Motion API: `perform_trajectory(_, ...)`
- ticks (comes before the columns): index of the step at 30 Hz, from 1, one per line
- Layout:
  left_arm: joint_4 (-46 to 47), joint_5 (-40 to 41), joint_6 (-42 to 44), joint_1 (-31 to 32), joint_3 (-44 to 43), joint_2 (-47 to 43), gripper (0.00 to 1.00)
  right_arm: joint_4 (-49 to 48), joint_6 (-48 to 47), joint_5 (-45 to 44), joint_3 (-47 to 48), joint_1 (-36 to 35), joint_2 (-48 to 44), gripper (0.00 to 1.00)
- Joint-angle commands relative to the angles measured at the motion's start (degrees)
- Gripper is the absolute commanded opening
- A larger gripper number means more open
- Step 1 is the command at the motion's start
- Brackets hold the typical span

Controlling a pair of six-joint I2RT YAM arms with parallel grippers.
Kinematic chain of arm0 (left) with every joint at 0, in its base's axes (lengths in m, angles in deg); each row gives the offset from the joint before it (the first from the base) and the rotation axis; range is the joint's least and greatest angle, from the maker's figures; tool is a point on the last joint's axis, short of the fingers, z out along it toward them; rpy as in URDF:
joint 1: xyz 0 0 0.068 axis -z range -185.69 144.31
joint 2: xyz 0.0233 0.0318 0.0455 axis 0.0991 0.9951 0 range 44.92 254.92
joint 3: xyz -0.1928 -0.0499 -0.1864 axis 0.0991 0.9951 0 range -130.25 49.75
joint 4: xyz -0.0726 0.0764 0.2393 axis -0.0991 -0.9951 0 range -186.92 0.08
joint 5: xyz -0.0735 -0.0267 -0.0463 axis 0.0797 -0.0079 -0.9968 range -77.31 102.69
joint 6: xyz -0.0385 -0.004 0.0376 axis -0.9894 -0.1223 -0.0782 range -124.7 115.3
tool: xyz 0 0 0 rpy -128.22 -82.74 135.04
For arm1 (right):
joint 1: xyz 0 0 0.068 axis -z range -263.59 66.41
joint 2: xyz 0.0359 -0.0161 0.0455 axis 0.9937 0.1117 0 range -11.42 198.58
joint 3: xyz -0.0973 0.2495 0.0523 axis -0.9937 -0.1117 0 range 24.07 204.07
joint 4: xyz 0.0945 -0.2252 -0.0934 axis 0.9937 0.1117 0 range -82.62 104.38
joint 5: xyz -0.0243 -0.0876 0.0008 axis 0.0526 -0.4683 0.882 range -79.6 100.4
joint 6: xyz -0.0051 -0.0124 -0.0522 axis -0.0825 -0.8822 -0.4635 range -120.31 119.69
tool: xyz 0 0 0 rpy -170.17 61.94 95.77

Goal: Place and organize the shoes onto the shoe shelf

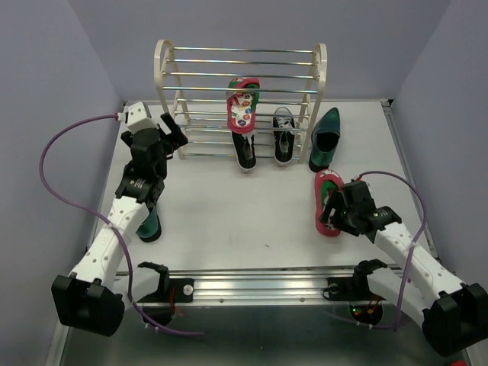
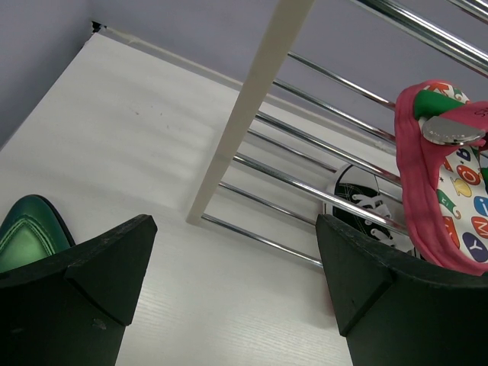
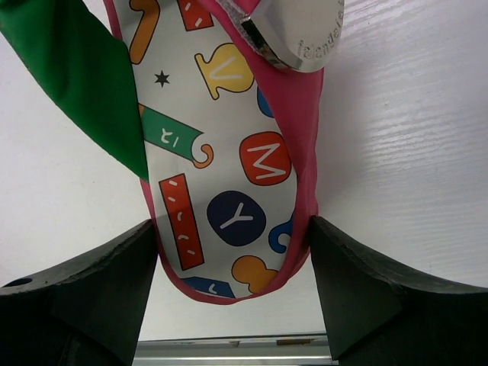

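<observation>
While the left hand (image 2: 236, 225) hangs spread beside the shoe shelf (image 1: 162, 69), one flip-flop (image 1: 323, 189) lies at right on the tabletop (image 1: 229, 206).
Pink-rimmed, its white footbed bears colourful letters; the right hand (image 3: 232, 229) straddles its heel, pinching or not I cannot tell.

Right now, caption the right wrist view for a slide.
Right pincer flanking the end of a flip-flop lying on the table.

The left arm (image 1: 107, 240) hides most of one teal dress shoe (image 1: 150, 229).
</observation>
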Motion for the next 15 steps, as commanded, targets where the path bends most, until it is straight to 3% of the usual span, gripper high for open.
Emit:
perform_trajectory(1, 2.42, 0.23, 0.28, -0.49, -0.01, -0.90, 0.99, -5.75, 1.51, -1.09, 0.34, 0.11, 1.30, 0.45)
perform_trajectory(4, 2.42, 0.32, 0.02, -0.57, 0.25, -1.16, 0.99, -8.13, 0.72, -1.35, -0.02, 0.11, 3.32, 0.57)
perform_trajectory(6, 2.60, 0.49, -0.07, -0.57, 0.34, -1.16, 0.99, -9.01, 0.02, -1.79, 0.16, -0.41, 5.60, 0.74)
perform_trajectory(7, 2.60, 0.49, -0.16, -0.57, 0.34, -1.16, 0.99, -9.36, -0.16, -1.70, 0.59, -0.42, 6.48, 0.77)
perform_trajectory(9, 2.42, 0.49, -0.16, -0.66, 0.25, -0.99, 0.99, -10.06, -0.51, -2.57, 0.86, -0.42, 8.76, 0.97)
perform_trajectory(15, 1.98, 0.67, -0.60, -0.75, 0.42, -0.90, 0.99, -10.50, -0.51, -8.81, 2.35, -0.94, 11.06, 1.00)
